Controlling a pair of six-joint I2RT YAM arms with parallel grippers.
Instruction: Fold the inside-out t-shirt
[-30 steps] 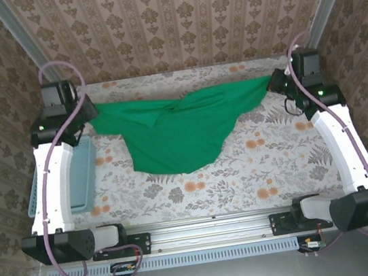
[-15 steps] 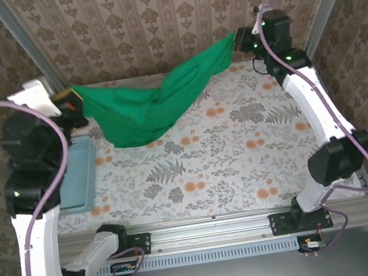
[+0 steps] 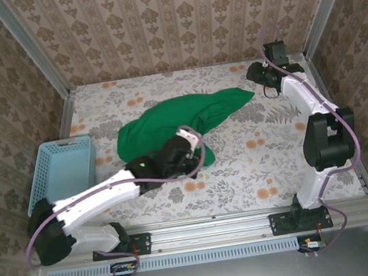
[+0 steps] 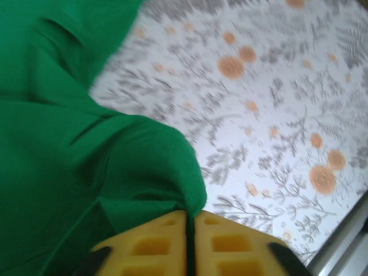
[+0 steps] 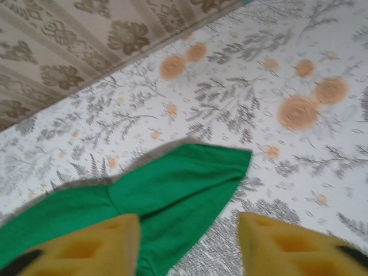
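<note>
The bright green t-shirt lies crumpled on the flowered table, running from the centre-left up to a sleeve tip at the right. My left gripper is at the shirt's near edge; in the left wrist view its yellow pads are shut on a fold of the green cloth. My right gripper hovers open just beyond the sleeve tip. In the right wrist view the sleeve lies flat on the table beneath its spread fingers, and nothing is held.
A light-blue plastic basket stands at the table's left edge. Patterned walls close in the back and sides. Bare flowered tabletop spreads over the right and near part. A metal rail runs along the front.
The shirt hung stretched in the air between both grippers; now it lies on the table. The right gripper has let go, and the left arm has swung down to the middle, still holding cloth.
</note>
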